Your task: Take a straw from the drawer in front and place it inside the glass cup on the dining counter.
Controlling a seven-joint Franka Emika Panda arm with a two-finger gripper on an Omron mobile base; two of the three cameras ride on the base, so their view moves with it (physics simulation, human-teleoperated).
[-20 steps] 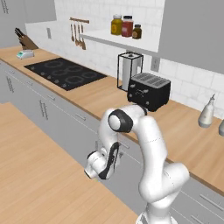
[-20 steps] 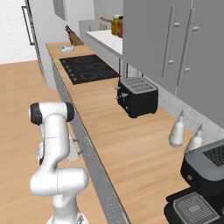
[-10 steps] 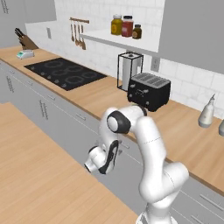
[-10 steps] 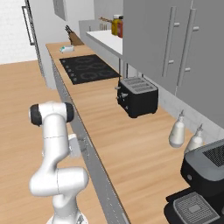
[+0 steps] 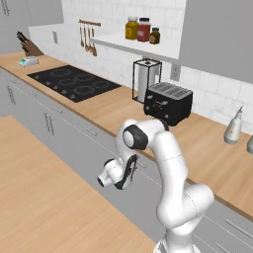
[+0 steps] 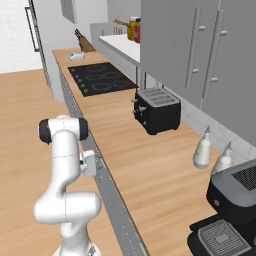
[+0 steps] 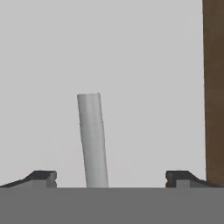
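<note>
My gripper [image 7: 110, 178] is open and faces the shut drawer [image 7: 131, 65], a flat grey front. Its slim metal bar handle [image 7: 92, 140] stands between my two fingertips [image 7: 41, 177], nearer the left one and touching neither. In the left base view the gripper [image 5: 132, 169] hangs low at the drawer [image 5: 146, 184], just under the wall-side counter's edge. From the right base the gripper [image 6: 99, 164] sits tight against the grey cabinet front. The straw is hidden in the shut drawer. The glass cup and the dining counter are out of view.
A black toaster [image 5: 167, 102] and a paper towel holder [image 5: 146, 79] stand on the wooden wall-side counter [image 5: 197, 143] above the drawer. A black cooktop [image 5: 74, 83] lies further left. Open wooden floor [image 5: 44, 197] spreads behind the arm.
The hand has edged slightly upward along the drawer front. The jaws have stayed open.
</note>
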